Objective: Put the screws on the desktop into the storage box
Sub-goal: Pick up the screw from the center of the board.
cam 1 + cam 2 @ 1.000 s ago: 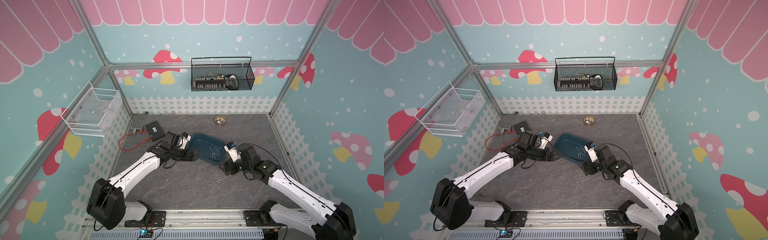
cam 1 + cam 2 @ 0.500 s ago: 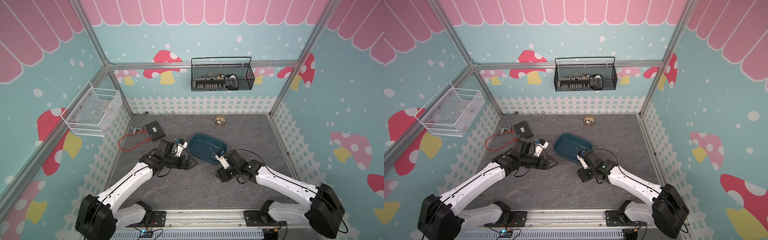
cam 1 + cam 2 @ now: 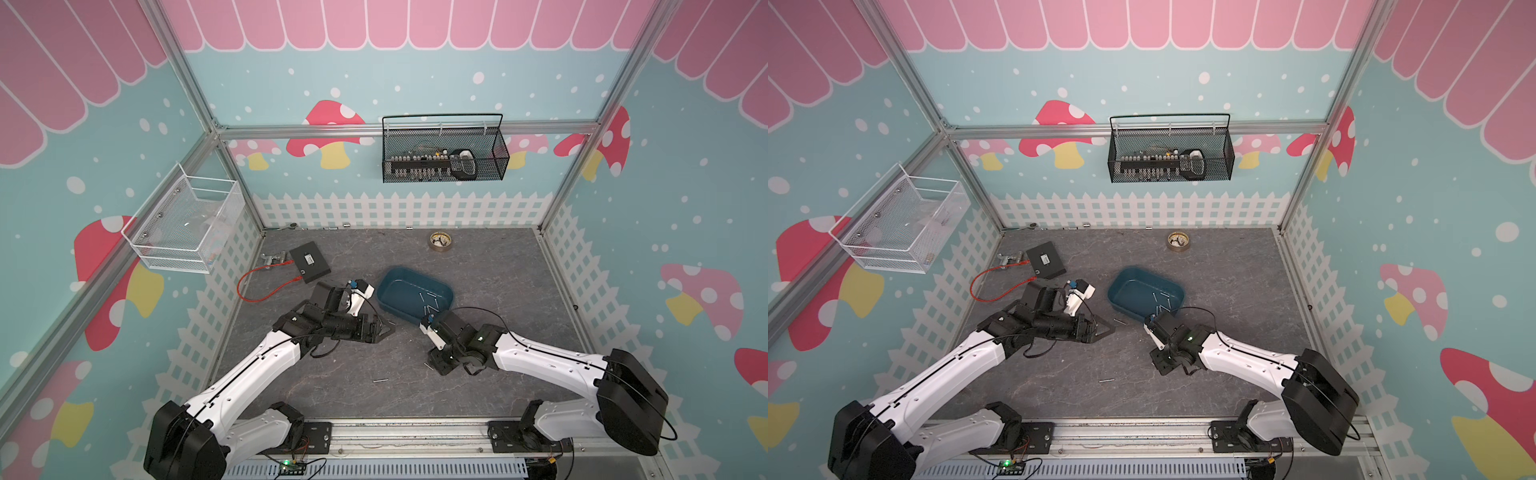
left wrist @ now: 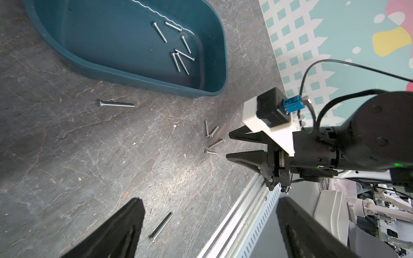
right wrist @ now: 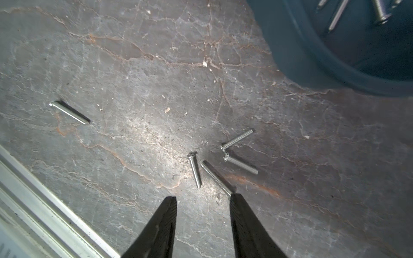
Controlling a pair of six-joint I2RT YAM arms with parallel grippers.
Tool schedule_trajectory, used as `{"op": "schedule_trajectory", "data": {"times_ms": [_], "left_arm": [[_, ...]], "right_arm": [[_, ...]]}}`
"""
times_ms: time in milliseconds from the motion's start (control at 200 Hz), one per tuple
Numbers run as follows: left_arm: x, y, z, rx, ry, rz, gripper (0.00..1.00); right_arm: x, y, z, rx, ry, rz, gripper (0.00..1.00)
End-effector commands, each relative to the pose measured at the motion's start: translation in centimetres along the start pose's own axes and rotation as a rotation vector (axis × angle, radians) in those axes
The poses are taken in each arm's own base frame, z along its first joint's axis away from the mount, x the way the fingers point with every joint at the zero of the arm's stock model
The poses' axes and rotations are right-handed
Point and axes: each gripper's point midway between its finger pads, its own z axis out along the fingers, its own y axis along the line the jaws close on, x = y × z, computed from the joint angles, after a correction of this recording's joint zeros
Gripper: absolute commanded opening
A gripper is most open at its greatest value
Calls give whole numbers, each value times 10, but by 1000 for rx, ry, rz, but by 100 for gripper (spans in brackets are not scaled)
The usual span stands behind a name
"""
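Note:
The teal storage box lies mid-desktop with several screws inside, as the left wrist view shows. On the grey desktop a cluster of screws lies just ahead of my right gripper. That gripper is tipped down low over the desktop, jaws apart with nothing between them. One fingertip hovers over a screw's end. Single screws lie at the box wall and toward the front. My left gripper hovers wide open, left of the box, with nothing in it.
A black flat box with a red cable sits at the back left. A tape roll lies near the back wall. A black mesh basket and a white wire basket hang on the walls. A metal rail runs along the front edge.
My right gripper has come away from the box, down to the screw cluster, and its jaws have narrowed. The left gripper has shifted a little toward the front, still wide open.

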Motion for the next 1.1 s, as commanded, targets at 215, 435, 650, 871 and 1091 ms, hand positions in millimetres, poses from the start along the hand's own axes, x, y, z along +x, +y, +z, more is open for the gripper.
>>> {"op": "schedule_trajectory", "data": {"times_ms": [215, 435, 650, 871, 1091], "left_arm": [[7, 1, 0, 19, 10, 4, 96], [6, 1, 1, 23, 12, 8, 95], [6, 2, 2, 23, 11, 6, 95], [7, 3, 4, 22, 16, 1, 95], [6, 3, 5, 25, 16, 4, 94]], "right_arm": [[17, -13, 12, 84, 68, 25, 37], [21, -17, 18, 118, 102, 7, 34], [19, -20, 23, 142, 126, -23, 33], [14, -21, 25, 161, 133, -60, 33], [13, -19, 30, 152, 149, -83, 32]]}}
